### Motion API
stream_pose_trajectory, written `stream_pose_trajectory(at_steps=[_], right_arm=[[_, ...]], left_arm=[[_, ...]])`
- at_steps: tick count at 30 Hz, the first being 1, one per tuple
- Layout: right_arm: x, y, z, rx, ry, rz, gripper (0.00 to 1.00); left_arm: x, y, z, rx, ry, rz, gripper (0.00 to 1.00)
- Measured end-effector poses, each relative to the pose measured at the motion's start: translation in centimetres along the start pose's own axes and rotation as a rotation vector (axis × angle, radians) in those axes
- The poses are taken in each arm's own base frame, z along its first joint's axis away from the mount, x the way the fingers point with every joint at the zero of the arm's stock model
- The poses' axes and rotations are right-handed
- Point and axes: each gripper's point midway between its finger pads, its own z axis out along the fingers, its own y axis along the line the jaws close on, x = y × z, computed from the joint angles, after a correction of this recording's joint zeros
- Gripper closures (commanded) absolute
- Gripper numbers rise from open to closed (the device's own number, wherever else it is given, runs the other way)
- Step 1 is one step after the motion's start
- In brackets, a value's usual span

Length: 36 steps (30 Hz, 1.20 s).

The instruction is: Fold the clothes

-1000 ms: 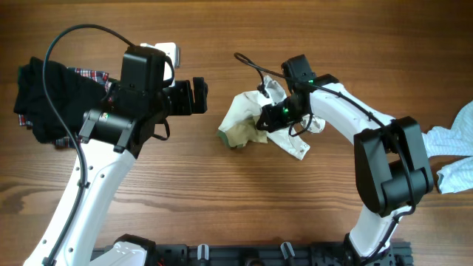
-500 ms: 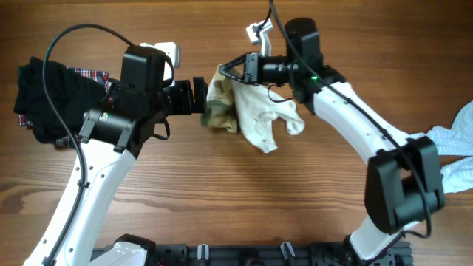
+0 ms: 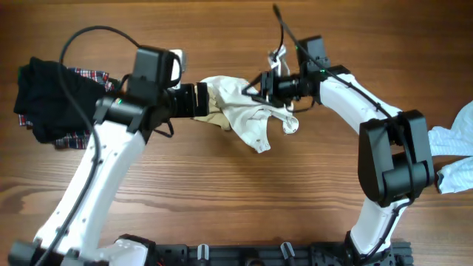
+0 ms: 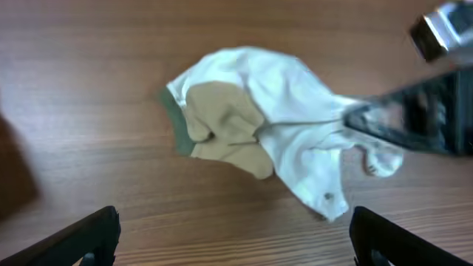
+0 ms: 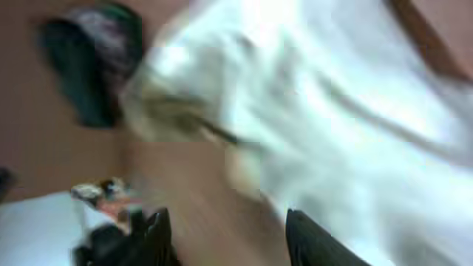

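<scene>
Wooden table [image 3: 222,192]: black-and-plaid heap [image 3: 44,100] at far left, pale-blue piece [image 3: 454,148] at the right edge, both well apart from the work. White T-shirt [image 3: 240,114] lies bunched at table centre, between the arms. Left gripper [image 3: 201,100] just beside its left edge, jaws wide apart, empty. Right gripper [image 3: 255,87] is part open above the shirt's right side, clear of it; wrist view blurred. Judgement: step is spreading the shirt flat. Take opposite edges, left on the tan sleeve [image 4: 222,122] by the green trim [image 4: 177,129]; draw apart low, catching one layer only.
</scene>
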Motion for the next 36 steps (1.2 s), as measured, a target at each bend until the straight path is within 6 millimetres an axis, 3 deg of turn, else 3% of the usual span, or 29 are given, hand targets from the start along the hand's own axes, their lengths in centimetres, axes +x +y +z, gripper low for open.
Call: stream_pose_trajectory(at_steps=[2, 5, 8, 10, 14, 17, 20, 25, 26, 27, 28, 32, 36], right_arm=[[2.0, -2.7, -0.2, 0.136, 0.059, -0.008, 0.51], [3.8, -5.6, -0.9, 0.301, 0.127, -0.088, 0.5], [3.8, -6.9, -1.0, 0.398, 0.137, -0.173, 0.5], [2.8, -7.2, -0.9, 0.436, 0.101, -0.212, 0.5], [1.7, -7.7, -1.4, 0.471, 0.053, -0.198, 0.49], [1.1, -7.2, -2.7, 0.477, 0.014, -0.184, 0.47], [0.8, -5.4, -4.3, 0.473, -0.022, -0.2, 0.47], [1.5, -5.4, -4.6, 0.481, -0.006, -0.171, 0.46], [1.5, -5.4, -4.6, 0.481, -0.006, -0.171, 0.46], [1.5, -5.4, -4.6, 0.481, -0.005, -0.171, 0.46], [1.5, -5.4, -4.6, 0.482, -0.005, -0.171, 0.46], [1.1, -6.0, -5.0, 0.523, -0.028, -0.156, 0.46], [0.2, -6.7, -5.2, 0.567, -0.064, -0.16, 0.47]], left_arm=[[0.6, 0.4, 2.5, -0.019, 0.06, -0.004, 0.0], [-0.5, 0.1, 3.1, -0.007, 0.023, -0.002, 0.0], [-1.5, -0.3, 2.8, 0.004, -0.009, 0.001, 0.0], [-1.6, -0.4, 2.7, 0.011, -0.014, 0.001, 0.02], [-1.4, -0.5, 4.3, 0.014, 0.021, 0.015, 0.23], [-0.9, -0.3, 8.3, 0.016, 0.075, 0.07, 0.38], [-1.4, -0.3, 11.9, 0.029, 0.068, 0.172, 0.43], [-0.7, 0.1, 15.4, 0.03, 0.098, 0.268, 0.53], [-0.3, 0.3, 15.9, 0.028, 0.113, 0.281, 0.75], [-0.1, 0.4, 16.1, 0.027, 0.119, 0.292, 0.9], [0.0, 0.5, 16.2, 0.024, 0.124, 0.298, 0.96], [-0.7, 2.3, 16.1, -0.087, 0.108, 0.324, 0.96], [-5.2, 2.9, 14.4, -0.189, -0.01, 0.34, 0.96]])
